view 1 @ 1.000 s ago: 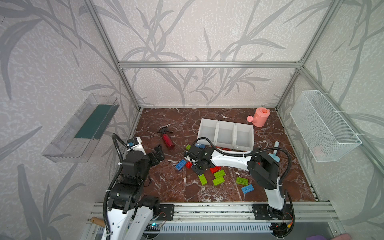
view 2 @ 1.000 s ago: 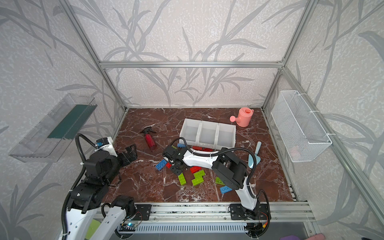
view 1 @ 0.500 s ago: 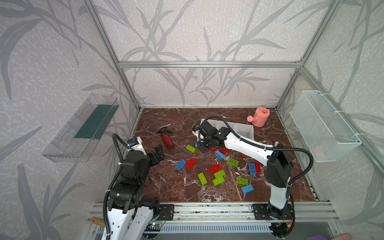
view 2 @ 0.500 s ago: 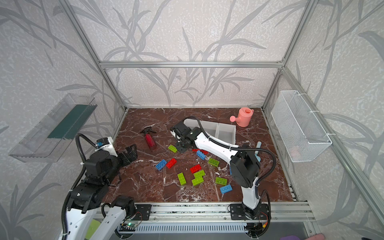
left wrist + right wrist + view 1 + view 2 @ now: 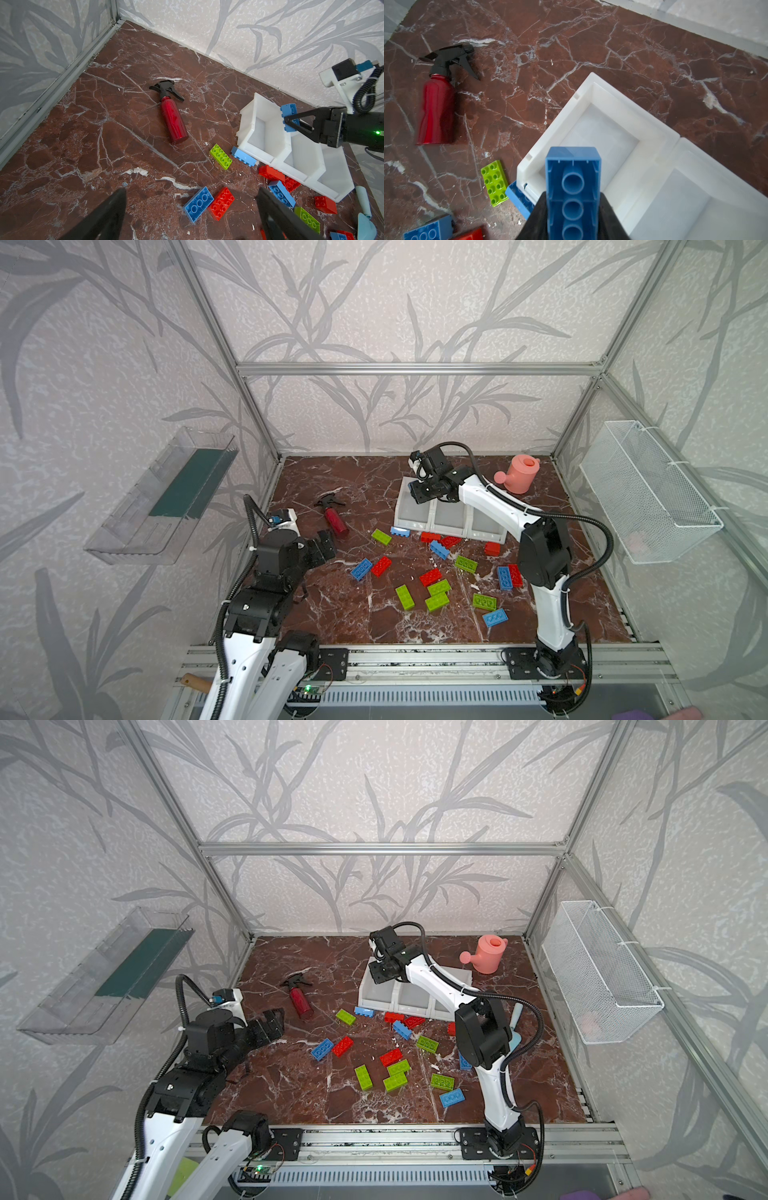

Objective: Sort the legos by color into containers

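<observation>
My right gripper (image 5: 572, 199) is shut on a blue lego (image 5: 572, 178), held end-on with its hollow underside facing the wrist camera. It hangs over the leftmost of the three joined white containers (image 5: 415, 512), whose insides show no bricks; in the left wrist view the gripper (image 5: 288, 122) is above that bin's wall (image 5: 257, 108). Several red, blue and green legos lie on the marble in front, among them a green one (image 5: 381, 536) and a blue-red pair (image 5: 361, 569). My left gripper (image 5: 326, 545) hovers open at the left, nothing between its fingers (image 5: 116, 207).
A red spray bottle (image 5: 336, 518) lies left of the bins. A pink watering can (image 5: 519, 475) stands at the back right. A wire basket (image 5: 648, 497) hangs on the right wall, a clear tray (image 5: 166, 497) on the left. A pale blue tool (image 5: 363, 203) lies beside the bins.
My right arm has risen from the pile of bricks and swung back with the blue lego to above the leftmost bin. The left arm has shifted slightly.
</observation>
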